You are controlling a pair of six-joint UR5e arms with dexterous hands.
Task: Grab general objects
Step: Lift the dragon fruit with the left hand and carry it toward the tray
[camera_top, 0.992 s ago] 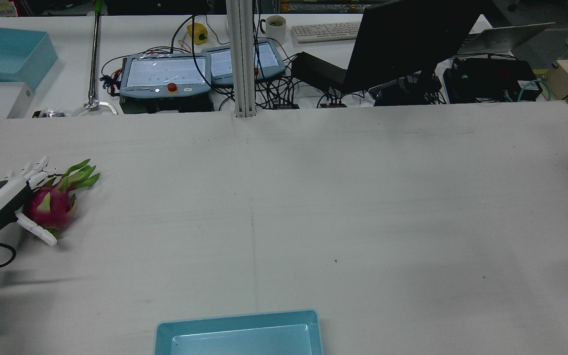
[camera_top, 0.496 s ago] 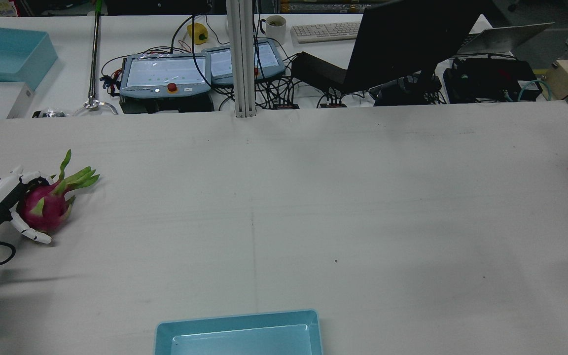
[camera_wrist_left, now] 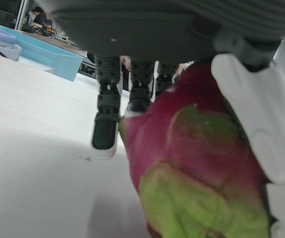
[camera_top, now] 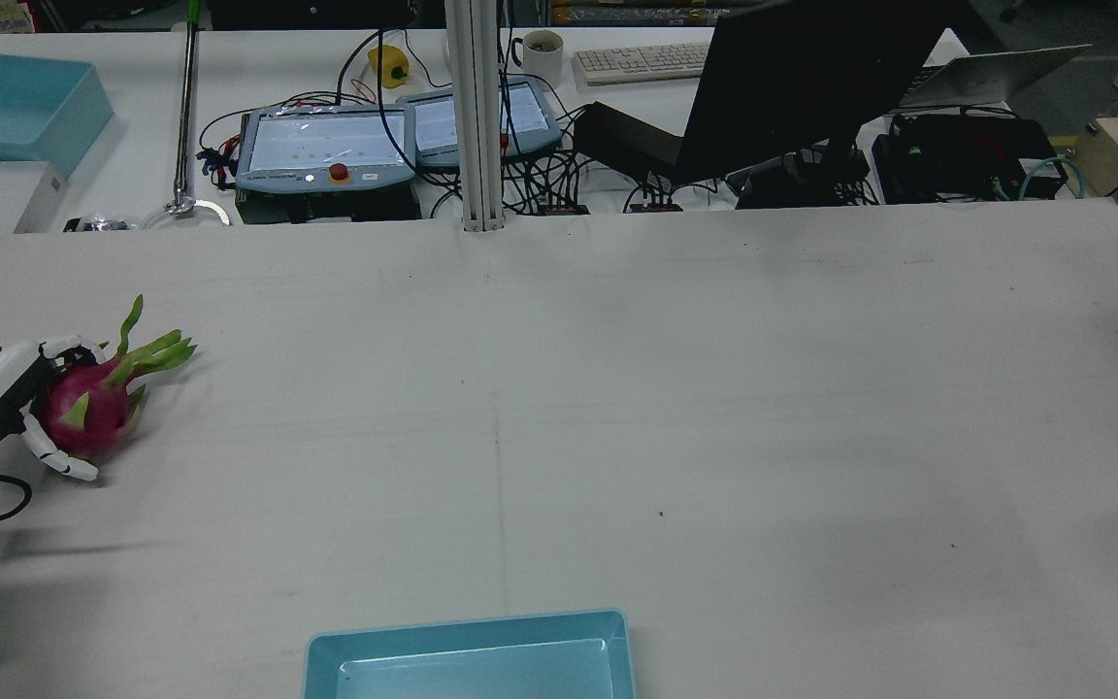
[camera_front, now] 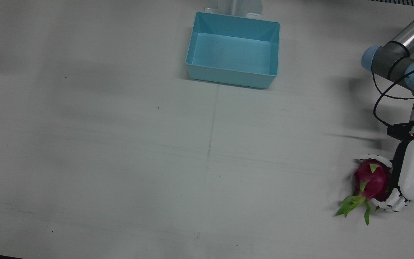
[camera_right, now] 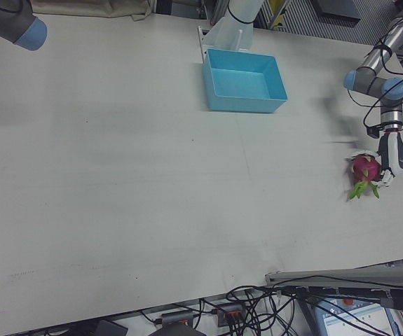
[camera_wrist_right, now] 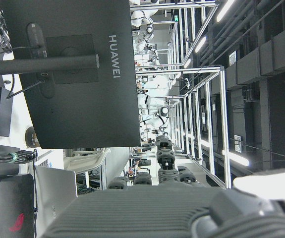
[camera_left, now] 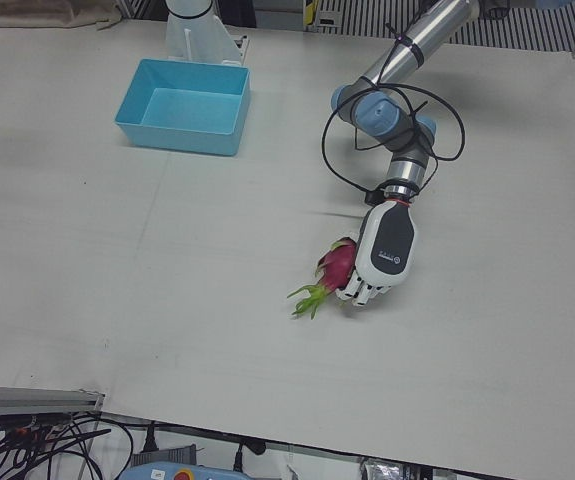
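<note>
The left hand [camera_front: 413, 175] has its fingers curled around a dragon fruit [camera_front: 371, 181] near the tabletop [camera_front: 156, 162] edge. The fruit's long axis runs along the palm, green leaf tips pointing away from the blue bin [camera_front: 233, 50]. The right hand holds nothing visible.

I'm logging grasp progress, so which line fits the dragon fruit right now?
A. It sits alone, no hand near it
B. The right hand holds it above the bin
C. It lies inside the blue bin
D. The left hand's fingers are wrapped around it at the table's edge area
D: the left hand curls its fingers around the dragon fruit, far from the empty blue bin.
</note>
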